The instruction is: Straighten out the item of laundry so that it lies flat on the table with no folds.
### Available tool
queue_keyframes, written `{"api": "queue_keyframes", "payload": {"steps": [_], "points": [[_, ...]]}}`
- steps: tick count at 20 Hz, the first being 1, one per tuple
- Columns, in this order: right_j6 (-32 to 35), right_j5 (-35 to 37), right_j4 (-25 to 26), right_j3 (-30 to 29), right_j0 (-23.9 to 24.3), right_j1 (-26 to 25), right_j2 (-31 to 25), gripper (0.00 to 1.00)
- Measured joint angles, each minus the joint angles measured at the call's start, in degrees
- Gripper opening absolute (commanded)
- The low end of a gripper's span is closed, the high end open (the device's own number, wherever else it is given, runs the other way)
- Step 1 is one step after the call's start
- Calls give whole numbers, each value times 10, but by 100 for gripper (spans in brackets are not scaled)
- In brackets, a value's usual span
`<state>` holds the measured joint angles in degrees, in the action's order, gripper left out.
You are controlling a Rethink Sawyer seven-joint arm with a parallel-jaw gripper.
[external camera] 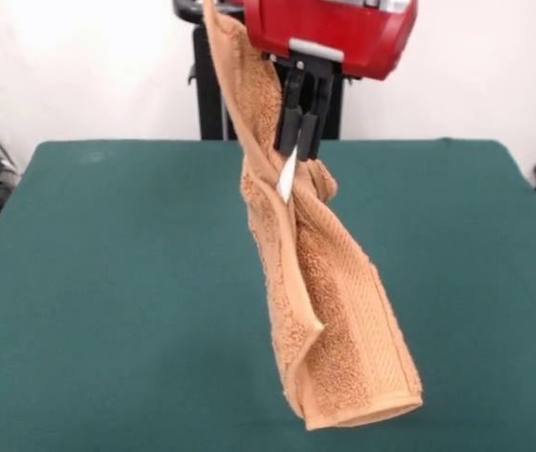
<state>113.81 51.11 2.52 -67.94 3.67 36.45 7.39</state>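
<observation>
Front view: gripper (pixel 300 146) at 12 o'clock, fingers pressed together on the towel (pixel 329 311) beside its white tag (pixel 287 177). Towel hangs twisted and folded lengthwise from the pinch toward 6 o'clock, clear of the green table (pixel 107 282); one end rises past the arm's red housing (pixel 343 33) at 12.

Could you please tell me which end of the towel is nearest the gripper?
The tagged end of the towel, beside the gripper; the other end dangles low.
</observation>
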Motion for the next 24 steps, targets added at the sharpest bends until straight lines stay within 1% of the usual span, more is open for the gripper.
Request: {"api": "queue_keyframes", "payload": {"steps": [4,7,10,11,14,19,21,24], "points": [[0,-4,0,-19,10,2,-16,0],[0,-4,1,-45,20,7,-22,0],[0,-4,2,-74,29,18,-27,0],[0,-4,2,-95,35,29,-32,0],[0,1,3,-122,43,46,-37,0],[0,35,4,-133,50,58,-37,0],[0,65,5,-133,55,61,-38,0],[0,75,6,-133,60,61,-40,0]]}}
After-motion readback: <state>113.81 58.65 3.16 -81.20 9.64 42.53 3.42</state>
